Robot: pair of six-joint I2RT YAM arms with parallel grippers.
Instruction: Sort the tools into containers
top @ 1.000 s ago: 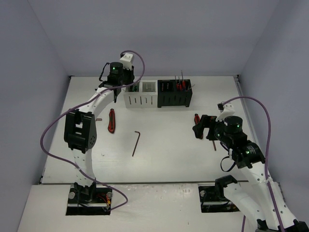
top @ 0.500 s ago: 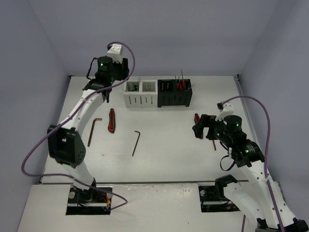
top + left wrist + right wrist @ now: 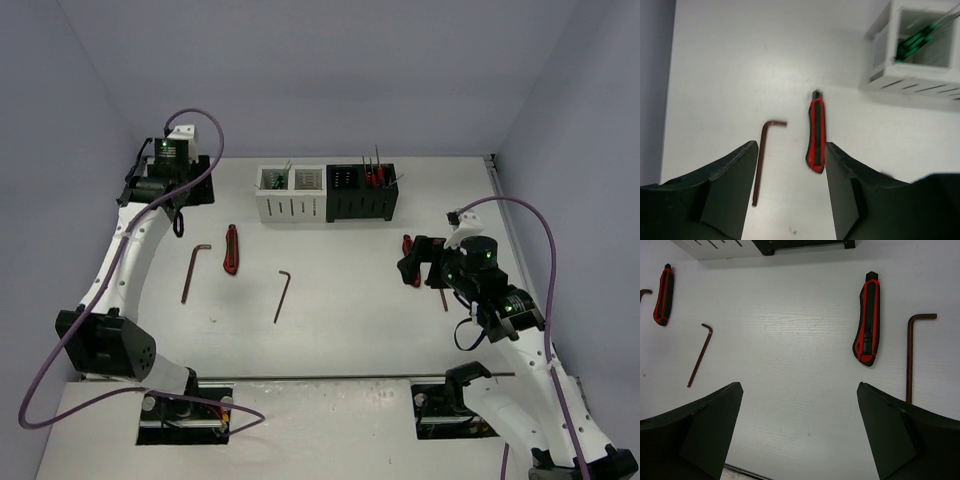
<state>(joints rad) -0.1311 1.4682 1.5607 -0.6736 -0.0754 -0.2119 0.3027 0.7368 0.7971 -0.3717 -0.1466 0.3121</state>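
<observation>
White slotted box (image 3: 292,208) holds green-handled screwdrivers (image 3: 912,42); black slotted box (image 3: 362,208), red-handled screwdrivers (image 3: 372,177). Utility knife (image 3: 231,249) and second knife (image 3: 867,320): red with black trim. Hex keys (image 3: 282,296): dark rusty brown. Table (image 3: 350,320): white, faintly grained. Walls (image 3: 350,80): pale lilac. Arms (image 3: 135,250): white, black joints.

Two boxes, a white box (image 3: 292,207) and a black box (image 3: 362,207). Three hex keys: left key (image 3: 194,272), middle key (image 3: 282,296), right key (image 3: 909,360). Two red knives: left knife (image 3: 231,250), right knife (image 3: 867,322). Green screwdrivers (image 3: 912,42) and red screwdrivers (image 3: 372,176) stand too bunched to count.
</observation>
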